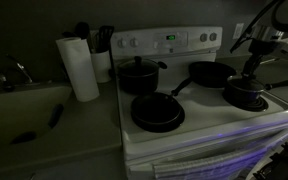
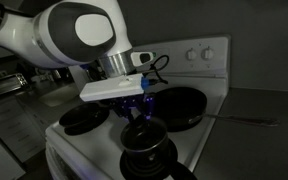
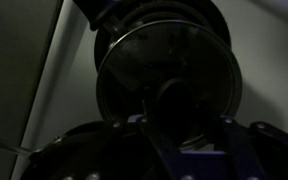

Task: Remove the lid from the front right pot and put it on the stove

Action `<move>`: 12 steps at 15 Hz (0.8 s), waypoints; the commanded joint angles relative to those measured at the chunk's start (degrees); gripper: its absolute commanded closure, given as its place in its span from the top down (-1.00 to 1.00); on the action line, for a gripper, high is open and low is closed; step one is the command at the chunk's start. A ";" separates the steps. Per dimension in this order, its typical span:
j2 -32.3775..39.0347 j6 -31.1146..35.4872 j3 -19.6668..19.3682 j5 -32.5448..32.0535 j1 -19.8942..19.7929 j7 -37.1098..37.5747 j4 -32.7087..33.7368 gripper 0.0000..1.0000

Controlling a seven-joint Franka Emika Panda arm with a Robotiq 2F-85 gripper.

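The front right pot (image 1: 246,98) is low and black and stands on the white stove (image 1: 199,125). It also shows in an exterior view (image 2: 144,158). The lid (image 3: 164,70) sits on it, round and dark with a paler rim and a black central knob (image 3: 170,98). My gripper (image 1: 252,72) hangs straight above the lid, just over the knob. Its fingers (image 2: 140,118) point down and look spread to either side of the knob. In the wrist view the gripper (image 3: 179,135) is dark, and contact with the knob cannot be made out.
A taller black pot (image 1: 139,73) stands on the back burner, a wide black pan (image 1: 157,112) in front of it and a long-handled frying pan (image 1: 210,72) behind the target pot. A paper towel roll (image 1: 81,68) and a sink (image 1: 24,105) lie beside the stove.
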 commanded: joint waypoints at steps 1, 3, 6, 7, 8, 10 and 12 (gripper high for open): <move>-0.10 1.05 0.30 -1.26 -1.05 -0.33 -0.78 -0.64; -0.12 0.68 0.37 -1.65 -1.11 -0.21 -0.62 -0.71; -0.29 -0.65 0.79 -3.35 -1.48 0.60 0.12 -0.71; -0.35 -0.85 0.86 -4.05 -1.56 0.66 0.33 -0.71; -0.28 -1.17 0.93 -4.84 -1.62 0.70 0.80 -0.71; -0.14 -1.56 1.08 -6.44 -1.59 0.73 1.56 -0.71; -0.05 -1.76 1.17 -7.67 -1.47 0.59 2.21 -0.71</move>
